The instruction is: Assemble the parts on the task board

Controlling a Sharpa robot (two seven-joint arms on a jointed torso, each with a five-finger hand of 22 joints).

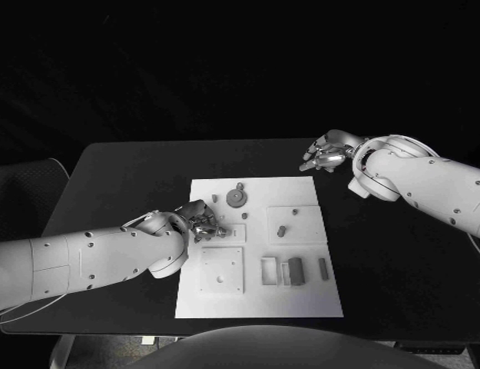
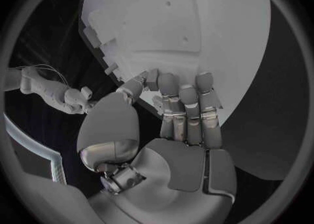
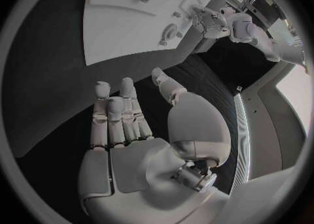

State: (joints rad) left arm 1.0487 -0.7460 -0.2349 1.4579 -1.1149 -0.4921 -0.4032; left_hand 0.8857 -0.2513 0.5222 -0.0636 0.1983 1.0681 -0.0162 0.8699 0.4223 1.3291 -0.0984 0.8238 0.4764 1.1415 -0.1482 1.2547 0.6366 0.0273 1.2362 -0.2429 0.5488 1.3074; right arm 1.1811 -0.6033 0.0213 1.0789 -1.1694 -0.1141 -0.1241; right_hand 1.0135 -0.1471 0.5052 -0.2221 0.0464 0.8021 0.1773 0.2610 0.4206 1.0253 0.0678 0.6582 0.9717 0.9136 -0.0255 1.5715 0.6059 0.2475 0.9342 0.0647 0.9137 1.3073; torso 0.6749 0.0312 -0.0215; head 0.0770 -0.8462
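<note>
**A:** Start at the left of the head view. What is the left hand (image 1: 199,221) doing?

**B:** It sits at the left edge of the task board (image 1: 306,304), a little left of the frame's centre, fingers curled down onto the white surface. In the left wrist view the fingers (image 2: 186,110) are bunched side by side, the thumb close to them, with a small part (image 2: 152,79) right at the tips. I cannot tell whether that piece is pinched or only touched.

**A:** And the board itself?

**B:** It lies in the middle of the black table (image 1: 129,169), running from the centre toward the bottom of the frame. On its upper half there is a round disc part (image 1: 234,198), and right of it a small upright peg (image 1: 282,231) in a square recess. Lower down, a square plate (image 1: 222,270) sits at the lower left, and a block-shaped part (image 1: 295,270) stands in a frame just right of it.

**A:** Further right?

**B:** The right hand (image 1: 326,154) hovers over bare table at the upper right, just beyond the board's top right corner. In the right wrist view its fingers (image 3: 122,113) are extended and loosely apart, palm bare, holding nothing.
</note>
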